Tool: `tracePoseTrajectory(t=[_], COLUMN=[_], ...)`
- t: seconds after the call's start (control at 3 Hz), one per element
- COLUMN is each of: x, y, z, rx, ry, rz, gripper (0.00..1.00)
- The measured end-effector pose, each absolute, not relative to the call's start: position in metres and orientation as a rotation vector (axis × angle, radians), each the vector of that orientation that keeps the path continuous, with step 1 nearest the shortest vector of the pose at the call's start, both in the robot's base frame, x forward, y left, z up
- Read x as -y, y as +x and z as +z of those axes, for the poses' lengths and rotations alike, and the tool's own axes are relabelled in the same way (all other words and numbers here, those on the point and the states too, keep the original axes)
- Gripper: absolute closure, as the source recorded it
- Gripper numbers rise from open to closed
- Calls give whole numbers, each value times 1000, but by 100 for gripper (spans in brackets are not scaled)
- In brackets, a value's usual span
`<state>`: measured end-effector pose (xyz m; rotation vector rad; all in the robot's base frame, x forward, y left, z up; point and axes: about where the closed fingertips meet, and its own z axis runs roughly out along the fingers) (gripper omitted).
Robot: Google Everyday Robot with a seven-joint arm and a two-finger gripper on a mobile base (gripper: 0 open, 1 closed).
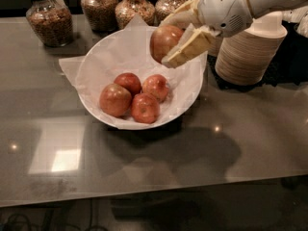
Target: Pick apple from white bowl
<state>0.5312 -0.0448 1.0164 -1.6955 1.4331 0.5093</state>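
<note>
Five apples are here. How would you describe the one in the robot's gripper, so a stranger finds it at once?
Find the large white bowl on the grey counter. Above its far right rim, the gripper holds one apple in the air. The other four lie on the paper inside.

apple [161, 40]: red-orange skin, with a paler yellowish patch and a soft shine on top.
end effector [168, 42]: cream-yellow fingers clasped on the apple, up over the far right rim of the bowl.
arm casing [231, 4]: white.
white bowl [192, 88]: plain glossy white.
paper liner [72, 66]: white, with grey shadow lines in its crinkles.
four apples in the bowl [144, 107]: red-orange, mottled with tan-yellow patches.
jars [48, 20]: clear glass with a speckled brown and tan filling.
stacked bowls [245, 54]: beige, finely striped by their layered rims.
table [250, 143]: dark grey-brown and glossy, with a pale square glare at front left.
</note>
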Motion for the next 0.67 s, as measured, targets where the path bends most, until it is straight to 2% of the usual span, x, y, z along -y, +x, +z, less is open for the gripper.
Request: tracePoseTrajectory(t=[0.33, 0.67], x=[-1, 0], y=[536, 536], z=[1037, 1037], rx=[-1343, -1344], ry=[-1805, -1804], rz=[525, 525], gripper=[100, 100])
